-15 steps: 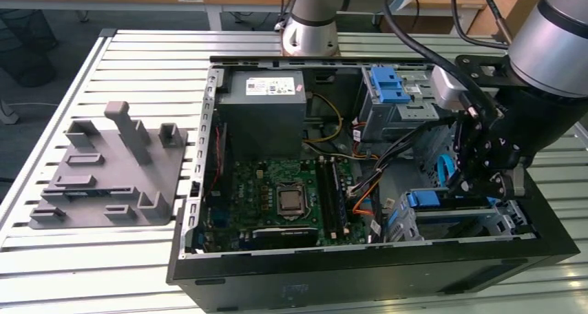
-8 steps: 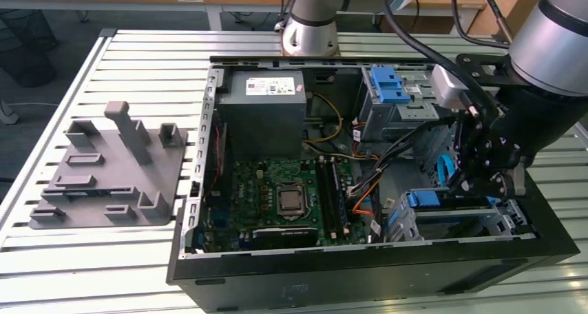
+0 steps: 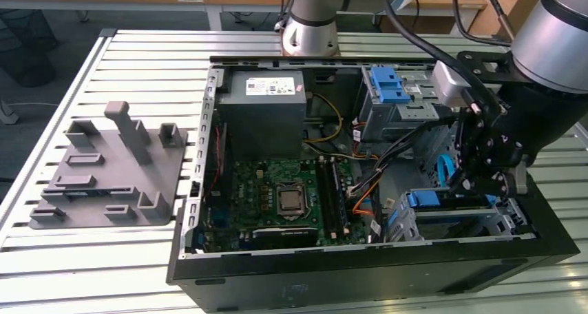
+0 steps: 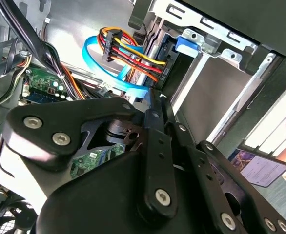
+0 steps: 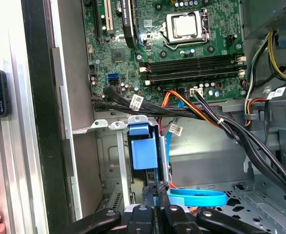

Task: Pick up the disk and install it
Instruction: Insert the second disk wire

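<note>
Hanging over the disk (image 5: pixel 144 152), jaws closed (holding nothing)

Exterior view: you look down at an angle from above and off the counter (image 3: pixel 82 259), taking in the whole open computer case (image 3: pixel 368 273) from a moderate distance, with the arm at the exterior view's right.

First wrist view: you face straight down into the case, close in, across the motherboard (image 5: pixel 172 44) to the drive cage (image 5: pixel 113 161).

Second wrist view: you sit very close behind the pincer (image 4: pixel 155 105), facing past its linkage toward the cage (image 4: pixel 221 58).

Shared: all three views cover the drive cage (image 3: pixel 469 221) and the orange-red cable bundle (image 4: pixel 133 56).
</note>
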Motion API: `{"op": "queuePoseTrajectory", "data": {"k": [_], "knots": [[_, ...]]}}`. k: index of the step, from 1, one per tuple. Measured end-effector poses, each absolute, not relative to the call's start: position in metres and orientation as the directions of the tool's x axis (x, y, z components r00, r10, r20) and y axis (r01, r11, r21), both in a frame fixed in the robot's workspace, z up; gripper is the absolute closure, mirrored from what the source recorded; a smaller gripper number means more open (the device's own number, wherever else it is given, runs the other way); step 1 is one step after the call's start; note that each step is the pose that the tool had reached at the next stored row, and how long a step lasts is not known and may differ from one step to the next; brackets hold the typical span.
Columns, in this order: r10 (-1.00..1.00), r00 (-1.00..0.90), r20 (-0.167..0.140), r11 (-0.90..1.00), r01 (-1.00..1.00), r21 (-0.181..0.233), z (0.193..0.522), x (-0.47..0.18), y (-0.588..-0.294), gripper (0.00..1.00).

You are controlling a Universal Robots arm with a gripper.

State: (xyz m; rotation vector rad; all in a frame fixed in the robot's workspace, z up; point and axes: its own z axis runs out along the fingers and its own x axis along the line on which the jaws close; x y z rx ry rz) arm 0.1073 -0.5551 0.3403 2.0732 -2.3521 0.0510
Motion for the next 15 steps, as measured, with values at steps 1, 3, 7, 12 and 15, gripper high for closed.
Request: {"op": "queuePoseTrajectory", "data": {"k": [1, 3, 7, 12, 15], "knots": [[-0.992, -0.126, 0.026, 0.125, -0.992, -0.021, 0.3409, 0.1073, -0.5551, 0.82], [-0.992, -0.126, 0.026, 0.125, -0.992, -0.021, 0.3425, 0.1073, -0.5551, 0.82], [-0.992, -0.126, 0.026, 0.125, -0.992, -0.021, 0.3466, 0.1073, -0.5551, 0.82], [-0.992, -0.126, 0.025, 0.125, -0.992, -0.021, 0.3483, 0.1073, -0.5549, 0.89], [-0.992, -0.126, 0.026, 0.125, -0.992, -0.021, 0.3485, 0.1073, -0.5549, 0.89]]}}
